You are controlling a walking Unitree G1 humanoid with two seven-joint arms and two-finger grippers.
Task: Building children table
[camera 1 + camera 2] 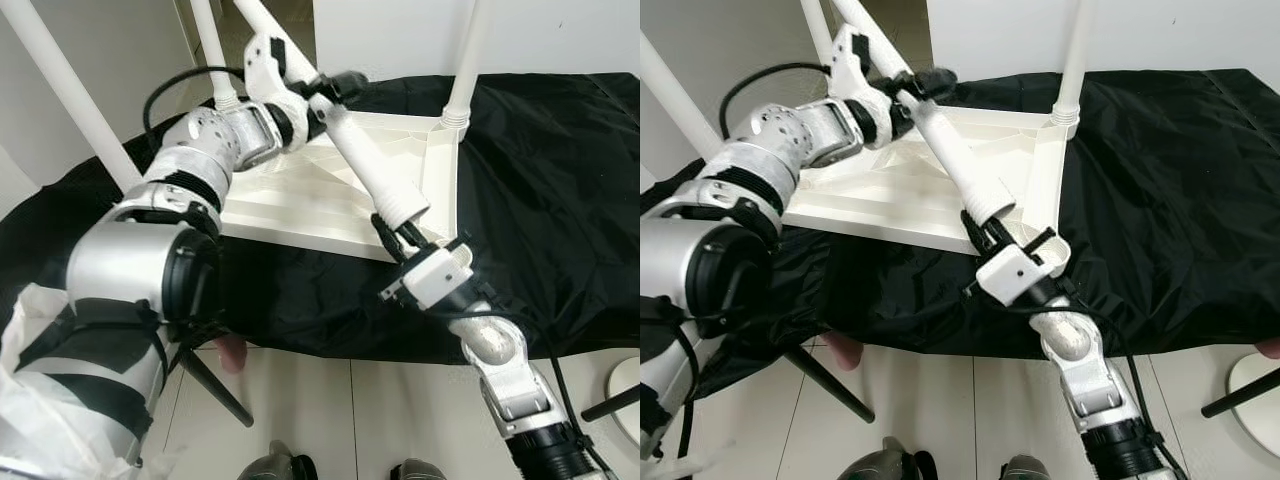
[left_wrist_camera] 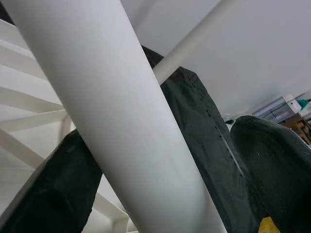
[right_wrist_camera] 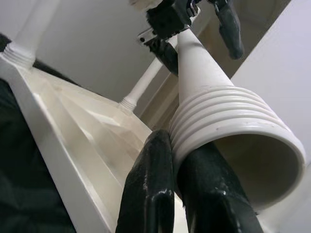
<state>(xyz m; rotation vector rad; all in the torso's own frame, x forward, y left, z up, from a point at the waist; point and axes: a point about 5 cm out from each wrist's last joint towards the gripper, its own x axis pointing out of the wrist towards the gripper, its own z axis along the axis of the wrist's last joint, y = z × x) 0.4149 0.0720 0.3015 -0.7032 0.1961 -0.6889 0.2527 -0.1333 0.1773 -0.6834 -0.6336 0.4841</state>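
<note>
The left gripper point(image 1: 318, 95) is closed around the upper part of a loose white table leg point(image 1: 365, 160). The right gripper point(image 1: 395, 232) holds the leg's ribbed lower end, its fingers nearly closed. The upside-down tabletop point(image 1: 300, 205) lies on a black cloth point(image 1: 540, 200), its near right corner partly hidden behind the right gripper.

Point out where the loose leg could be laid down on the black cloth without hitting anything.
The black cloth lies bare to the right of the upturned tabletop, out to its far right edge. The near strip in front of the tabletop is crowded: the right arm and left arm reach across it. Standing legs rise from the tabletop corners.
</note>
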